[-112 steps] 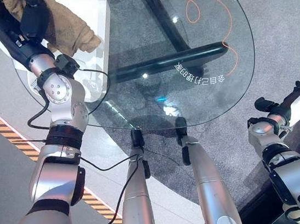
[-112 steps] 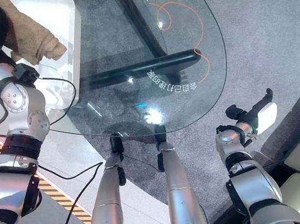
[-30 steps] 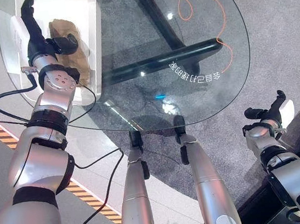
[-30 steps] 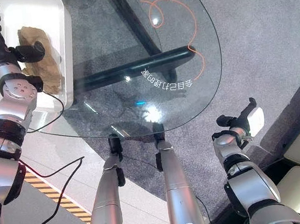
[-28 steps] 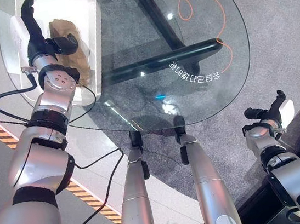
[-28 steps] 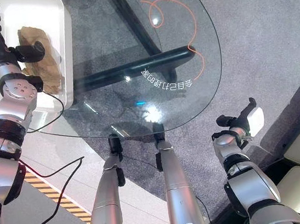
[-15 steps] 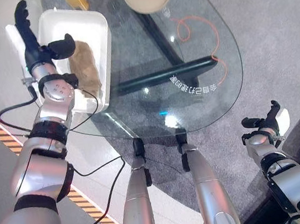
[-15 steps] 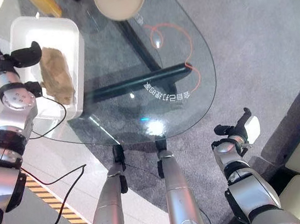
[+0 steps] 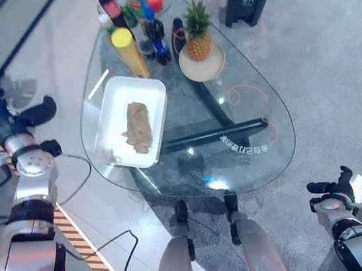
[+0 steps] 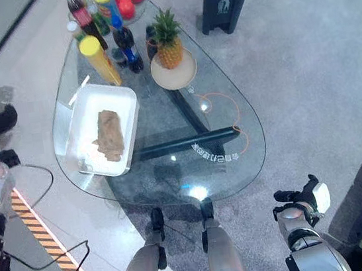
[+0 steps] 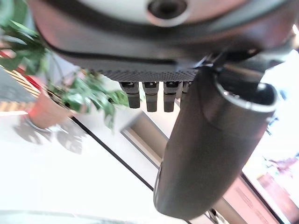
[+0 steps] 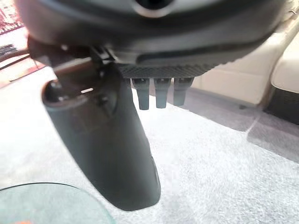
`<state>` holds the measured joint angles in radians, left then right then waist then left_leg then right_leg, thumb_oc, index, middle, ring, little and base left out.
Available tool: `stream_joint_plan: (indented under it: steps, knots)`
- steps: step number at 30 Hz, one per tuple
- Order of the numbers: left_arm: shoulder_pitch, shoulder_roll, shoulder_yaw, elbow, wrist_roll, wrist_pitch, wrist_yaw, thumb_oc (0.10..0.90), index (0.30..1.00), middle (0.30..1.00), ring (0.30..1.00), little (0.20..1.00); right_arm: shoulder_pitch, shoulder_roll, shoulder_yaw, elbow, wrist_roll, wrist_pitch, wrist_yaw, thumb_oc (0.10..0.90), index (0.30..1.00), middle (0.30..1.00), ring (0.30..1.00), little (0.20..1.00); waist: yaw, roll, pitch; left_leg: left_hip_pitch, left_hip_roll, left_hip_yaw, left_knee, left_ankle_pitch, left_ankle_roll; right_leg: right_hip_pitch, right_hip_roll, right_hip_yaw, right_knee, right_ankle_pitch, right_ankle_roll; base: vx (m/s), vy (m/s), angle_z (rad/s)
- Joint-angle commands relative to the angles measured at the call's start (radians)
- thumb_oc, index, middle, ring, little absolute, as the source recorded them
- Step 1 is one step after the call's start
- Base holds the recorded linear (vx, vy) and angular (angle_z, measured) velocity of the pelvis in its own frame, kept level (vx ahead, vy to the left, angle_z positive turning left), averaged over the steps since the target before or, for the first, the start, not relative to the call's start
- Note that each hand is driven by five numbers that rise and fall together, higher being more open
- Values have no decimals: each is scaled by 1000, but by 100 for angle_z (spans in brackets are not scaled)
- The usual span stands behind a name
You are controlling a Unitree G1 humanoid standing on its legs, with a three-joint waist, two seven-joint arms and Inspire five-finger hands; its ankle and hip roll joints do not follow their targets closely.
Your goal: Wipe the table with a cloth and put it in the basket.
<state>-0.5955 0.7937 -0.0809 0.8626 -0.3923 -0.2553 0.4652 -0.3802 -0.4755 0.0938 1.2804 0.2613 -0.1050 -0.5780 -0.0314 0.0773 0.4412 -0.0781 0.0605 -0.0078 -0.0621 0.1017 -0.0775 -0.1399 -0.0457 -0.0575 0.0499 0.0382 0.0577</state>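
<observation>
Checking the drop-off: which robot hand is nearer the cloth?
Left. The left robot hand is beside the table, level with the cloth; the right robot hand hangs past the table's near corner.

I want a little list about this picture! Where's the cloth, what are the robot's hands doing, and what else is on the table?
cloth: lying crumpled inside the basket
basket: white, on the glass table's left part
table: glass top, dark bar beneath
left hand: open, off to the table's left, holding nothing
right hand: open, low by the table's right, holding nothing
pineapple: upright on a round plate
bottles: grouped at the far end
</observation>
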Motion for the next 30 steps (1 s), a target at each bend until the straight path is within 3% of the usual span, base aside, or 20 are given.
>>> stream_joint_plan:
  steps: [1, 7, 12, 14, 19, 22, 30]
  knots:
    - [76, 27, 80, -7, -20, -77, -37, 800, 900, 900, 900, 900, 124, -53, -4, 29, -40, 10, 25, 800, 900, 900, 900, 900, 17, -29, -193, -4, -84, 18, 6, -58, 14, 46, -6, -34, -19, -32, 30, 70, 3, 16]
    - [296, -76, 165, 48, -26, -69, -175, 800, 900, 900, 900, 900, 213, -17, -20, 70, -108, 89, 194, 800, 900, 900, 900, 900, 42, -35, -279, 62, -80, 10, -25, -62, 16, 136, -12, -59, -74, -20, 40, 99, 6, 10]
    - [433, -190, 160, 193, 29, -43, -294, 800, 900, 900, 900, 900, 268, 24, -8, 97, -194, 121, 293, 800, 900, 900, 900, 900, 50, -46, -325, 96, -79, 6, -25, -76, 19, 191, -9, -68, -112, -14, 42, 70, 8, 10]
    - [462, -226, 158, 259, 22, 5, -358, 800, 900, 900, 900, 900, 275, 33, 18, 107, -282, 126, 329, 800, 900, 900, 900, 900, 51, -49, -334, 106, -77, 9, -25, -80, 21, 203, -10, -68, -120, -15, 43, 36, 27, 4]
    - [504, -303, 110, 399, 140, 79, -446, 800, 900, 900, 900, 900, 284, 64, 67, 115, -361, 140, 385, 800, 900, 900, 900, 900, 49, -58, -349, 123, -74, 16, -25, -91, 27, 219, -10, -71, -123, -20, 44, 6, 4, 0]
    - [532, -384, 39, 466, 215, 176, -482, 800, 900, 900, 900, 900, 280, 93, 89, 120, -392, 158, 417, 800, 900, 900, 900, 900, 42, -59, -357, 138, -73, 23, -25, -100, 34, 230, -7, -68, -122, -26, 43, 6, 24, -1]
    - [532, -461, -67, 486, 285, 258, -528, 800, 900, 900, 900, 900, 277, 140, 117, 142, -398, 186, 439, 800, 900, 900, 900, 900, 33, -64, -362, 163, -73, 34, -25, -111, 44, 248, -5, -66, -123, -25, 42, 0, 0, 0]
